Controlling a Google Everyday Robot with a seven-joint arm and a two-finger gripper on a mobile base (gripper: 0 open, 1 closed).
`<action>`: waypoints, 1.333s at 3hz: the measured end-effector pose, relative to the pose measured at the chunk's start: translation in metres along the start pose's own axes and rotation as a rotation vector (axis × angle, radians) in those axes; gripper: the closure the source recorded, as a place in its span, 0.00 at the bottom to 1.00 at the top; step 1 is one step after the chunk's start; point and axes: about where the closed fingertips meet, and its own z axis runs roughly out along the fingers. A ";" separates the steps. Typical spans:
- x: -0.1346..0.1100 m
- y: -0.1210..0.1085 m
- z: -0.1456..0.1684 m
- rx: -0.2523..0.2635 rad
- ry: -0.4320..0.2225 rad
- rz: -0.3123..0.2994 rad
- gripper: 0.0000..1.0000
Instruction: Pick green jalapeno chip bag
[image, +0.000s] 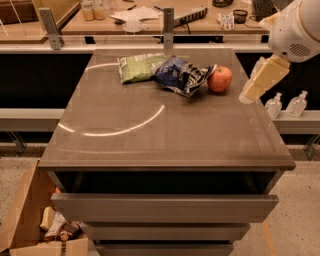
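Observation:
The green jalapeno chip bag (138, 67) lies flat at the far left-centre of the grey table (150, 130). A dark blue and white snack bag (183, 75) lies against its right edge, slightly overlapping it. A red apple (220, 79) sits to the right of the blue bag. My gripper (258, 79) hangs from the white arm (295, 30) above the table's far right edge, just right of the apple and well right of the green bag. It holds nothing that I can see.
The table has open drawers (165, 207) at its front. A cardboard box (35, 225) with items stands on the floor at lower left. Two small bottles (285, 105) stand on a ledge to the right. A cluttered counter (150, 15) runs behind.

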 end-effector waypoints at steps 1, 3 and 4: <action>-0.039 -0.052 0.040 0.061 -0.072 0.020 0.00; -0.110 -0.088 0.098 0.086 -0.099 0.016 0.00; -0.100 -0.088 0.101 0.096 -0.094 0.040 0.00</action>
